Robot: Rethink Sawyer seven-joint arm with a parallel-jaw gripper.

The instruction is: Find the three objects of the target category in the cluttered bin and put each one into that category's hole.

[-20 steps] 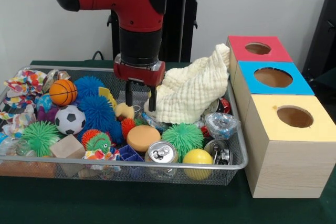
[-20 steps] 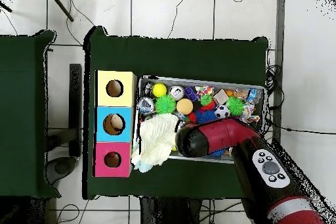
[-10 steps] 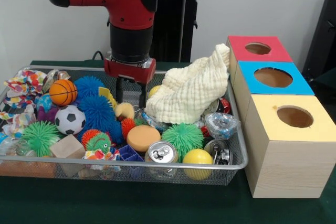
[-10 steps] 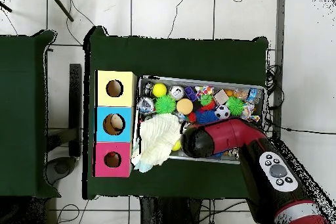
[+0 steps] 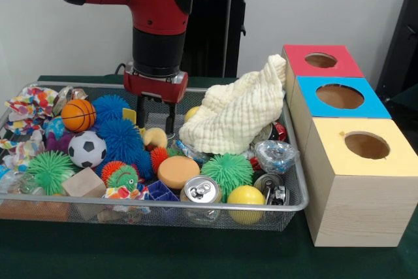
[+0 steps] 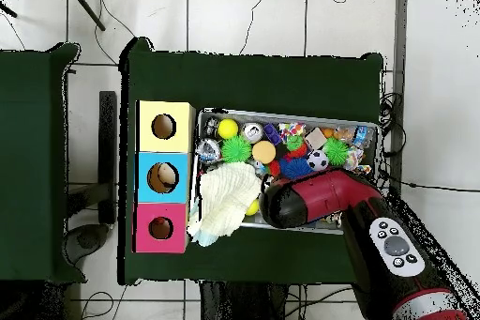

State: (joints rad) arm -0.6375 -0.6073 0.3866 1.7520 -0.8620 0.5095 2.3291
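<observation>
1. In the wire bin (image 5: 297,191), on the green surface (image 5: 157,256): a heap of toys, balls, cans and cloth, piled with no order (which is why the task calls for a search).
2. Gripper (image 5: 155,115): hangs over the middle back of the bin, fingers (image 5: 142,117) spread apart and empty, tips just above a small pale yellow toy (image 5: 155,138) and beside the blue spiky ball (image 5: 121,136). The stance suits a straight drop onto whatever lies under it.
3. Cream cloth (image 5: 236,112): heaped high at the bin's box-side end, draped up against the red box; it likely covers other items.
4. Balls on show: basketball (image 5: 78,115), soccer ball (image 5: 87,149), yellow ball (image 5: 246,198), green spiky balls (image 5: 228,172), orange disc (image 5: 177,171).
5. Cans: one upright at the front rim (image 5: 200,192), others crushed near the cloth (image 5: 273,155).
6. Boxes beside the bin: red (image 5: 318,61), blue (image 5: 339,97), yellow (image 5: 367,146), each with a round hole on top. In the overhead view the blue box's hole (image 6: 164,177) seems to hold something pale.
7. Target category: cannot be told from here, so the task's own objects are somewhere in the bin, unidentified.
</observation>
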